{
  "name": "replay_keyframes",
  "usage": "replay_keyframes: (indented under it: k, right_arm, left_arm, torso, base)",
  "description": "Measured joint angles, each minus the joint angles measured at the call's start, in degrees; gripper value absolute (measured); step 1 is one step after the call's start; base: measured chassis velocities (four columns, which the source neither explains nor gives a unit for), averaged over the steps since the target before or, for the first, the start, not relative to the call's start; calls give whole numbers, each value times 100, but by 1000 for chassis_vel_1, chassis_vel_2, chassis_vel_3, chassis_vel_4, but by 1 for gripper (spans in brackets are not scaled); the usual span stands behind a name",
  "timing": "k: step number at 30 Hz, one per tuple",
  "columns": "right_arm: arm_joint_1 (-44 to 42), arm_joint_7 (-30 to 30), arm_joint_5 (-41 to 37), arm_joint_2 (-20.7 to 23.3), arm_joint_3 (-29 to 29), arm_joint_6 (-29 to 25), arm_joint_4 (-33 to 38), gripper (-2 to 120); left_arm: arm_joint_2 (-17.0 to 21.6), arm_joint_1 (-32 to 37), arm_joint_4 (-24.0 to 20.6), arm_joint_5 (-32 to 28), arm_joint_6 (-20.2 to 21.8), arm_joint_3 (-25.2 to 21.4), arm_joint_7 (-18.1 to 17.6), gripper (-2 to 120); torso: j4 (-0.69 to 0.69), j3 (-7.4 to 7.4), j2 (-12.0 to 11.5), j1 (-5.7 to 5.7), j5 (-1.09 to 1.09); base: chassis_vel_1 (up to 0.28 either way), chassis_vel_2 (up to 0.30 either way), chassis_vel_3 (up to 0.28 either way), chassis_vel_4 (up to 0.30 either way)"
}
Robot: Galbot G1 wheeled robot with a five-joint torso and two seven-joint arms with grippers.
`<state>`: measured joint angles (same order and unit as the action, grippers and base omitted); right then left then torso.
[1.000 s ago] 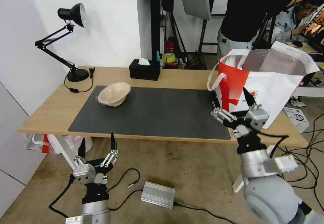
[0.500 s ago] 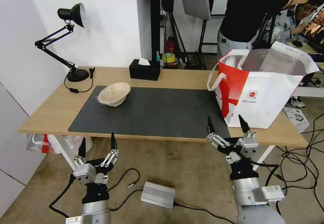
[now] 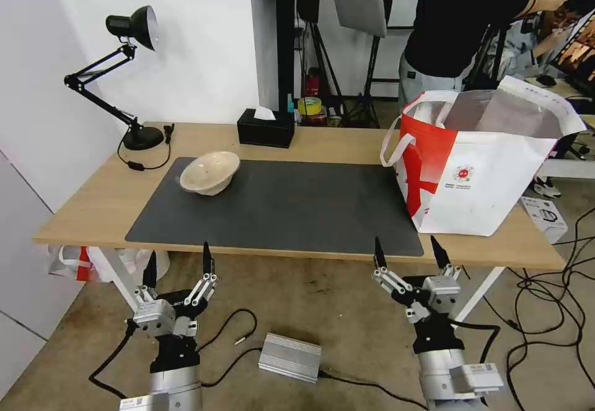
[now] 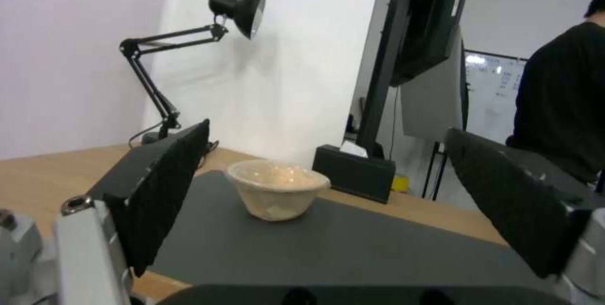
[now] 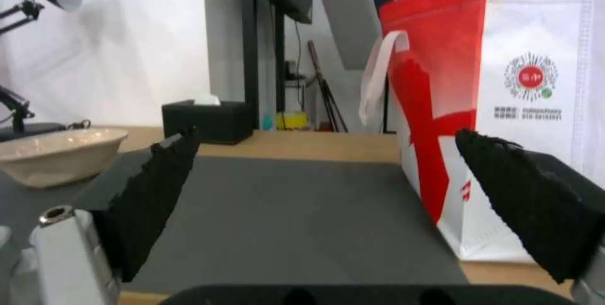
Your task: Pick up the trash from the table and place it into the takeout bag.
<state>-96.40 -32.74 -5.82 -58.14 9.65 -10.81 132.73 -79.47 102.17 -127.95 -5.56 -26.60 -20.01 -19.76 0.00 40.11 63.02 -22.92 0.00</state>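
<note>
Light-wood table (image 3: pixel 310 141) bears rounded pulp bowl (image 3: pixel 210 172), boxy woven takeout bag (image 3: pixel 489 163)

We note a black articulated desk lamp (image 3: pixel 124 70) standing at the far left corner, its cord trailing beside the base. A black tissue box (image 3: pixel 266 128) sits at the far edge, a white tissue protruding. On the floor lie a silver metal box (image 3: pixel 290 357) and tangled black cables (image 3: pixel 558 287).
</note>
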Motion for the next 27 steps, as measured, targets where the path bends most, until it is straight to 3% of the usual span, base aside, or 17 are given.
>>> replay_keyframes:
  k: [27]
  right_arm:
    - [39,-238,253,-136,-75,153,-181,100]
  left_arm:
    - [-14,44,-6,9,12,-63,-13,100]
  torso:
    - [0,0,0,0,0]
  base:
    - [0,0,0,0]
